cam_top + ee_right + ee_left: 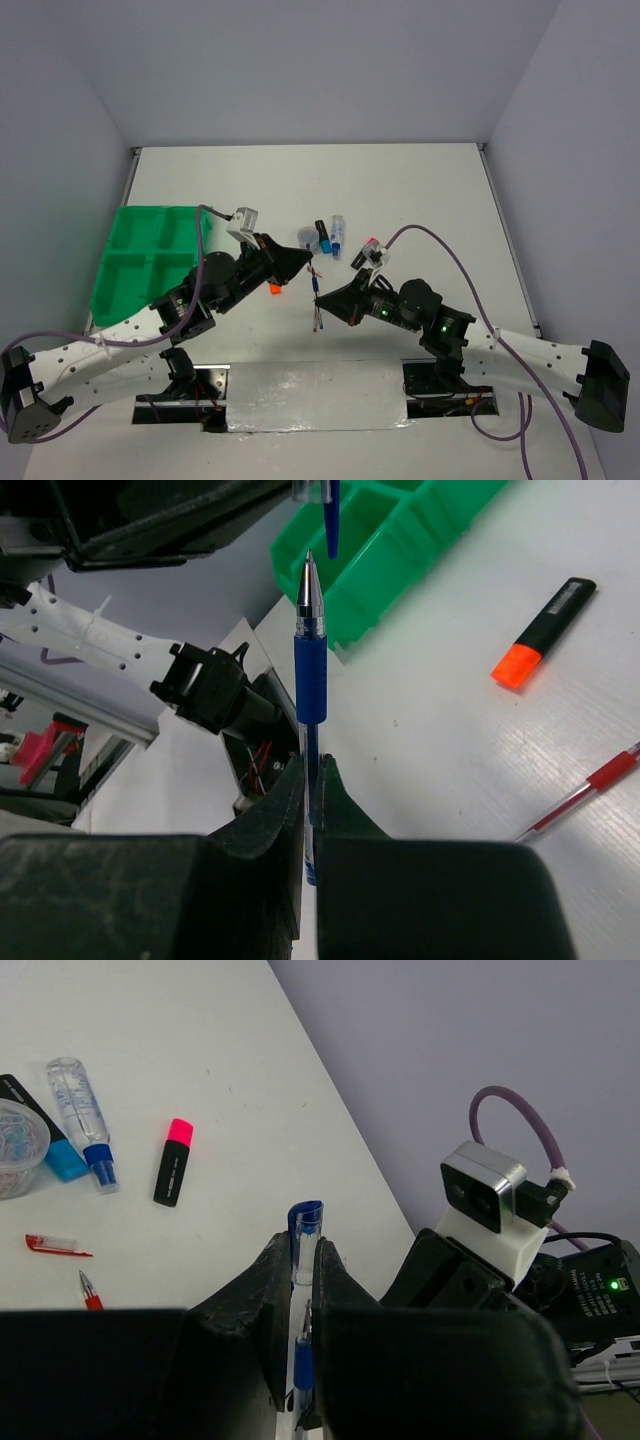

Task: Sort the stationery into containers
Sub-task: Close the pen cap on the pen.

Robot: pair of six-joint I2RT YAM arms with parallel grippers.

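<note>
Top view: the glossy green tray (130,255), with 4 rectangular compartments, lies at the left. The left gripper (303,263) and right gripper (325,297) meet nearly tip to tip beside it.

Left wrist: the left gripper clenches a clear, blue-clipped pen cap (305,1228). A pink-black highlighter (173,1162) lies on the white table (220,1040).

Right wrist: the right gripper pinches the thin blue pen (310,670) upright, its tip just below the cap.

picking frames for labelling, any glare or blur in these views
Top view: glare on the shiny strip at the near edge. Left wrist: left fingers dark and soft, cap sharp. Right wrist: right fingers blurred, blue pen crisp.
</note>
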